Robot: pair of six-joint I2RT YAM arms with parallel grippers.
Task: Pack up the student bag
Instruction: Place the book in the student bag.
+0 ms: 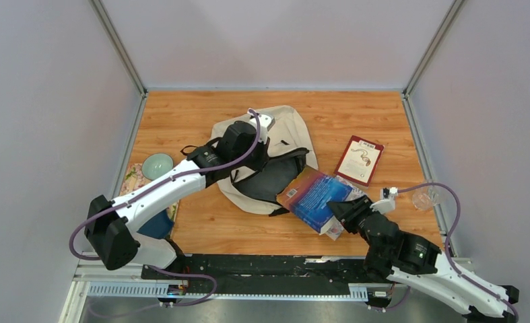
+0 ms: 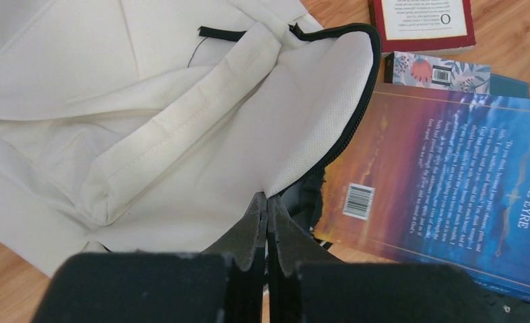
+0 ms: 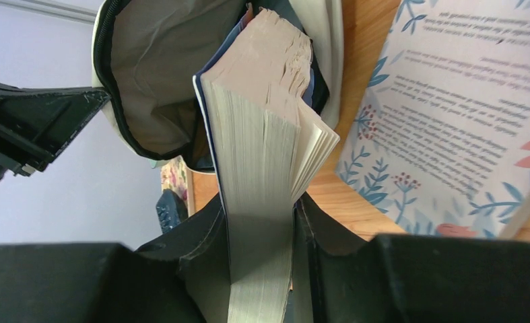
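Left end effector (image 2: 267, 205): we pinch the bag (image 2: 114, 121) open.
Right end effector (image 3: 260, 222): we squeeze the book (image 3: 262, 148) to push it in.

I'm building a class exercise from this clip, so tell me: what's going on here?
The left hand is shut on the rim of the student bag, holding its mouth open. The right hand grips a blue book, whose far end is at the bag's opening. A red book lies apart on the table, not yet packed.
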